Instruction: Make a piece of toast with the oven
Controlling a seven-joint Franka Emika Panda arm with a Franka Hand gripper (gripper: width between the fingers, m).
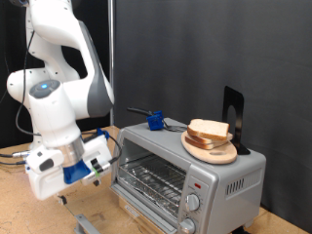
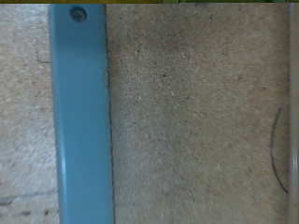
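Oven (image 1: 185,168) on wooden table (image 1: 24,210)

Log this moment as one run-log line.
gripper: low, exterior view's left of oven | holding: nothing visible | toast slices: on board atop oven

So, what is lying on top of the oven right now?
On the oven sits a round wooden board carrying stacked bread slices, with a blue object and a black upright stand nearby. The board area under the bread is covered. The gripper hangs beside the oven.

White arm bent low, end effector (image 1: 70,191) pointing downward
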